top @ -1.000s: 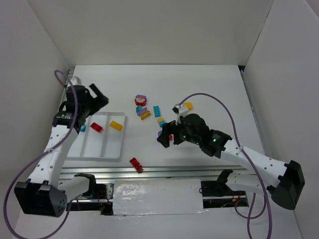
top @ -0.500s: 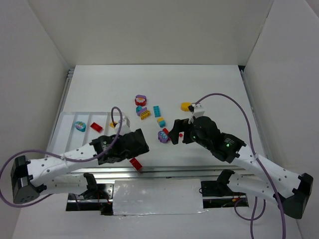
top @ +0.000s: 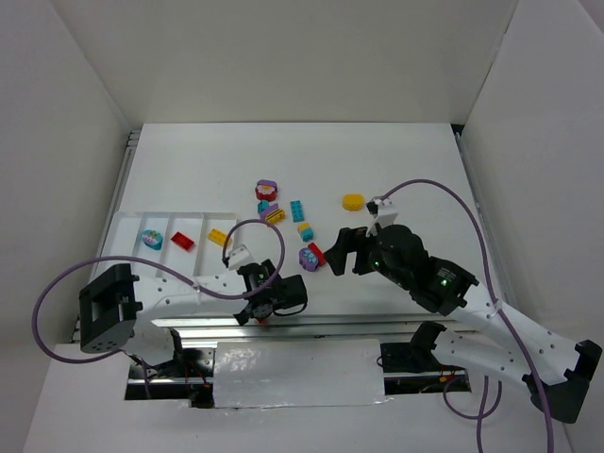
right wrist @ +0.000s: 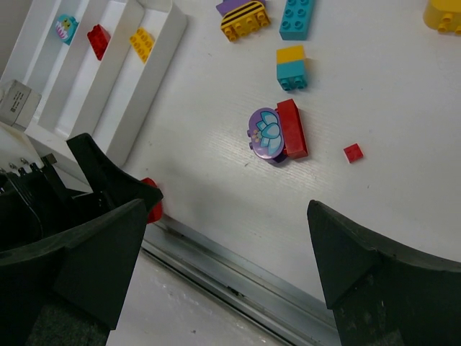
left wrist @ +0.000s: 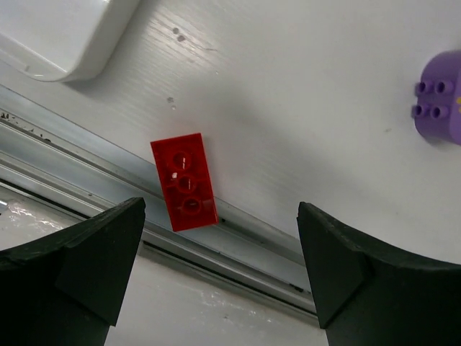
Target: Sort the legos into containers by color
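Brick, red, rectangular, flat

**Top external:** fixed high behind the near side, facing down and forward over the whole table.
**Left wrist:** very near the surface, looking almost straight down at a red brick on the table's near edge.
**Right wrist:** higher, angled down toward the tray.
All three views share the purple rounded brick. Both wrist views share the red brick.
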`<control>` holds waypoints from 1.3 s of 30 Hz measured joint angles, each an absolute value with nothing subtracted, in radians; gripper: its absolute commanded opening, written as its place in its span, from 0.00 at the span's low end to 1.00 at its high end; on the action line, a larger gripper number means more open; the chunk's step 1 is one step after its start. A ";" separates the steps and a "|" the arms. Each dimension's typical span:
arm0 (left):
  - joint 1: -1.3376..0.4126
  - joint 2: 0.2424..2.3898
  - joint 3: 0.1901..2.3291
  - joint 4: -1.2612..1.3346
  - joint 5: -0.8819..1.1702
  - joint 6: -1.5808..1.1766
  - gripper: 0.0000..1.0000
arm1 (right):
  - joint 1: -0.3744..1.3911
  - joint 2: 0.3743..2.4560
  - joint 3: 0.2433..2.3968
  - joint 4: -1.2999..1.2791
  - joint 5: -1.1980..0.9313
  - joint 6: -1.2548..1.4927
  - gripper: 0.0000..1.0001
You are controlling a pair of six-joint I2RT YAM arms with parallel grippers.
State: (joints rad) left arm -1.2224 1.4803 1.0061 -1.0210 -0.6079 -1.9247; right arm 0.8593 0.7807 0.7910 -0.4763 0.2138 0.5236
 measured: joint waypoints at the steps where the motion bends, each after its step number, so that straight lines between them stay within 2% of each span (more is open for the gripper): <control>1: -1.219 1.474 0.992 -1.023 -0.609 -1.939 1.00 | 0.859 0.780 0.791 -0.477 0.214 0.523 1.00; 11: -1.110 1.476 0.831 -0.886 -0.573 -1.921 0.94 | 0.859 0.790 0.791 -0.476 0.204 0.522 1.00; 14: -1.110 1.494 0.820 -0.849 -0.554 -1.911 0.86 | 0.859 0.803 0.791 -0.476 0.201 0.522 1.00; 15: -1.110 1.502 0.820 -0.836 -0.548 -1.908 0.77 | 0.859 0.806 0.791 -0.476 0.201 0.522 1.00; 17: -1.107 1.517 0.819 -0.813 -0.538 -1.895 0.68 | 0.859 0.810 0.791 -0.475 0.198 0.522 1.00; 18: -1.106 1.523 0.818 -0.801 -0.532 -1.890 0.58 | 0.859 0.812 0.791 -0.474 0.198 0.522 1.00; 19: -1.104 1.527 0.818 -0.797 -0.531 -1.885 0.53 | 0.859 0.812 0.791 -0.474 0.198 0.522 1.00; 20: -1.103 1.527 0.817 -0.794 -0.529 -1.883 0.36 | 0.859 0.813 0.791 -0.473 0.198 0.522 1.00; 22: -1.101 1.526 0.819 -0.782 -0.527 -1.869 0.22 | 0.859 0.813 0.791 -0.473 0.198 0.522 1.00; 23: -1.100 1.526 0.820 -0.777 -0.527 -1.857 0.06 | 0.859 0.814 0.791 -0.473 0.198 0.522 1.00; 24: -1.098 1.526 0.820 -0.773 -0.525 -1.856 0.00 | 0.859 0.814 0.791 -0.473 0.198 0.521 1.00; 29: -1.093 1.491 0.860 -0.829 -0.561 -1.838 0.00 | 0.859 0.814 0.791 -0.473 0.203 0.515 1.00; 32: -1.048 1.376 0.928 -0.895 -0.633 -1.816 0.00 | 0.858 0.816 0.791 -0.474 0.207 0.509 1.00; 34: -0.933 1.269 0.951 -0.897 -0.662 -1.755 0.00 | 0.857 0.823 0.791 -0.473 0.207 0.506 1.00; 39: -0.501 1.086 0.945 -0.852 -0.700 -1.538 0.00 | 0.852 0.868 0.791 -0.467 0.202 0.503 1.00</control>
